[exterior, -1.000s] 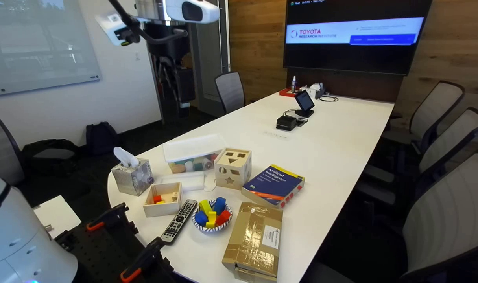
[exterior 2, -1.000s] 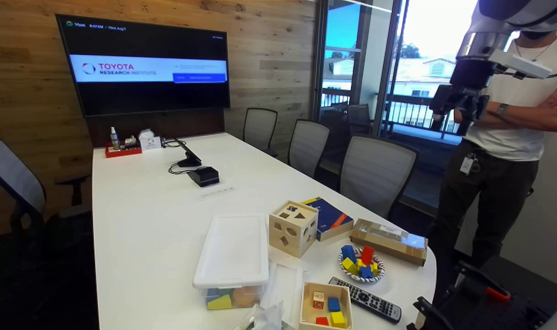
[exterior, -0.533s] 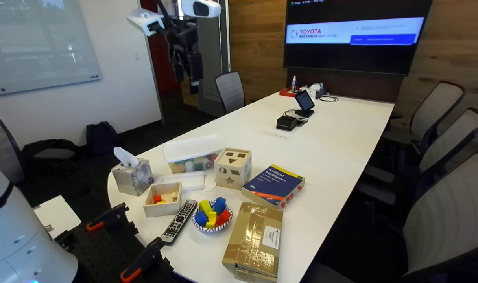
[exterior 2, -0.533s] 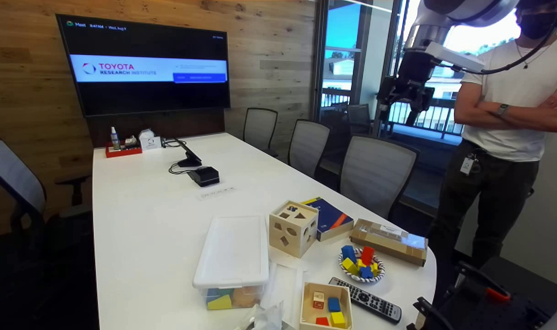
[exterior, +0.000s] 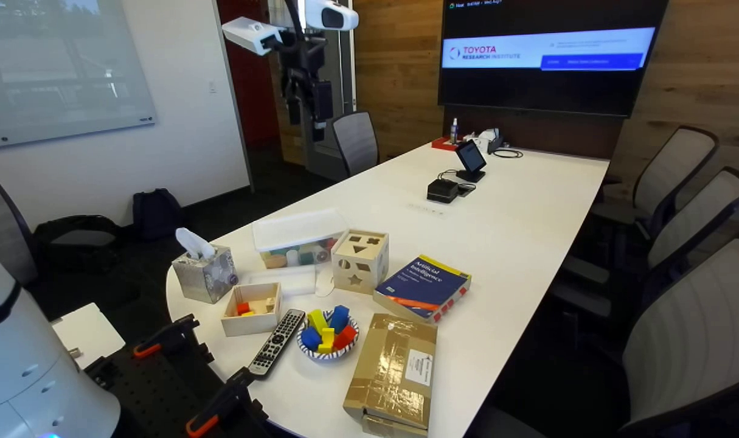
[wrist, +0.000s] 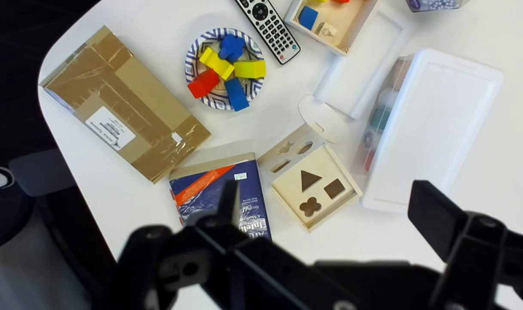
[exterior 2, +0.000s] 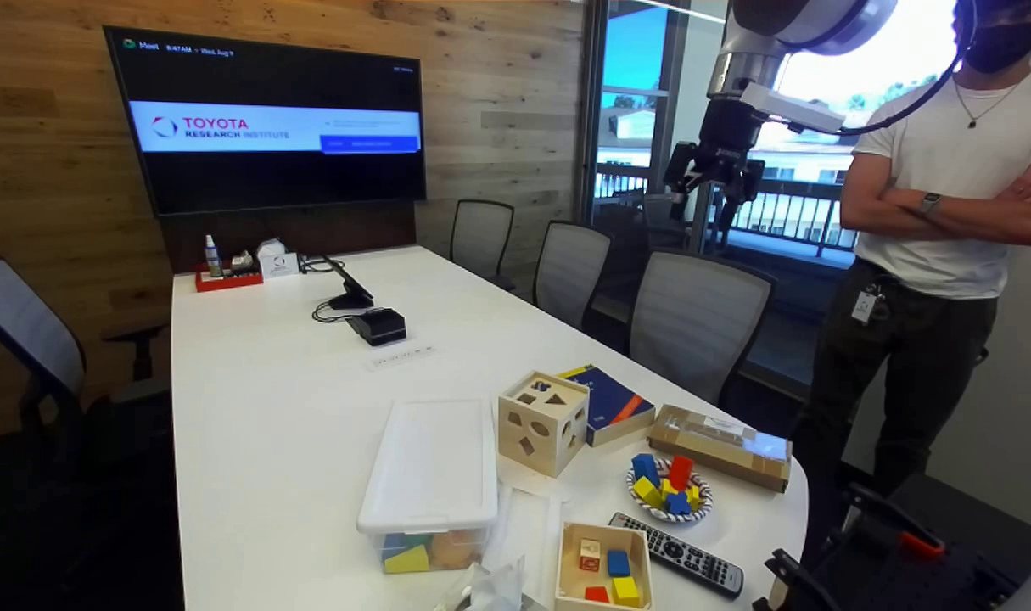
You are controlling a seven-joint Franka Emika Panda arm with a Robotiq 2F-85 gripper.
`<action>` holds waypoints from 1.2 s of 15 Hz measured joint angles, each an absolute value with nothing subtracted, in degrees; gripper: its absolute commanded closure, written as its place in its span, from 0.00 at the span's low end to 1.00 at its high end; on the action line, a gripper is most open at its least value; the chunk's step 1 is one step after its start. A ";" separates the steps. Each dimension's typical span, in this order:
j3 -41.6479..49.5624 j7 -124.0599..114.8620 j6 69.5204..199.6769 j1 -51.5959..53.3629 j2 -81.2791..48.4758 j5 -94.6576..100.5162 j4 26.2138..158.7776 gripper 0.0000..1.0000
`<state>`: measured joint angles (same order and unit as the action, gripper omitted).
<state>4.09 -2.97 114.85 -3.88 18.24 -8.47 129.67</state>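
The black two-finger gripper [wrist: 328, 200] hangs with fingers [wrist: 437, 217] spread, nothing grasped yet. The pale wooden shape-sorter cube [wrist: 319, 194] stands well below; alignment is unclear. At its wrist-view eleven o'clock, a blue-and-white patterned bowl [wrist: 192, 60] holds red, yellow and blue blocks [wrist: 218, 64].

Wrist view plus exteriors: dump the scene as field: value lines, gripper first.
gripper: open, holding nothing, above the table
shape-sorting cube: three holes on top, one triangular, one clover-shaped
textbook: titled Artificial Intelligence, beside shape-sorting cube
patterned bowl: two blue blocks, two yellow blocks, one red block
wooden box: open-topped, four small blocks visible
remote control: between patterned bowl and wooden box
cardboard box: taped, white label on top
person: standing, arms crossed
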 measured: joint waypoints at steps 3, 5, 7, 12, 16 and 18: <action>3.45 -3.81 114.86 -3.85 15.93 -8.47 127.19 0.00; 3.08 -4.14 114.86 -3.79 14.20 -8.47 125.55 0.00; 2.95 -4.17 114.86 -3.79 12.87 -8.47 124.39 0.00; 3.72 -4.15 114.84 -4.08 12.36 -8.41 123.96 0.00; 6.96 -2.91 113.80 -6.16 16.45 -7.89 127.70 0.00; 9.19 -1.18 112.16 -8.22 20.60 -6.59 131.01 0.00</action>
<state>9.19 -1.18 112.16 -8.22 20.60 -6.59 131.01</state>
